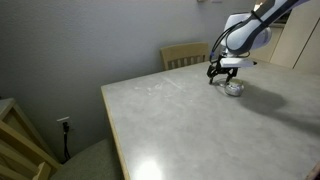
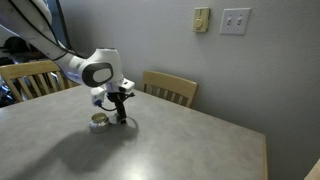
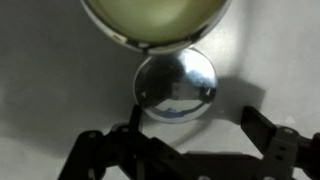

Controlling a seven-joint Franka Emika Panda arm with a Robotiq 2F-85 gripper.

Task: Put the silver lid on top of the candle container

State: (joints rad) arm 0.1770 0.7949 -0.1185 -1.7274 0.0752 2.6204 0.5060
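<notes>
Wrist view is showing the silver lid [image 3: 176, 86] lying flat on the pale counter [image 3: 40, 95], its shiny face mirroring the surroundings. Right above it in this picture, the candle container [image 3: 150, 18] is sitting with its cream-yellow wax showing and its top cut off by the frame. The lid's edge is meeting the container's rim, though I cannot tell whether the two are actually touching. The pincer [image 3: 188, 128] is hanging over the counter with its dark fingers [image 3: 100, 152] spread wide apart, one on each side below the lid, pinching nothing.

In an exterior view, the pincer [image 1: 220, 72] is hovering low over the counter [image 1: 180, 125], just beside a small silvery shape where lid and container are sitting too close together to separate. In an exterior view, the candle container [image 2: 99, 121] is resting on the counter [image 2: 190, 140] just beside the lowered pincer [image 2: 121, 108], and a wooden chair [image 2: 170, 88] is standing behind the counter's far edge.
</notes>
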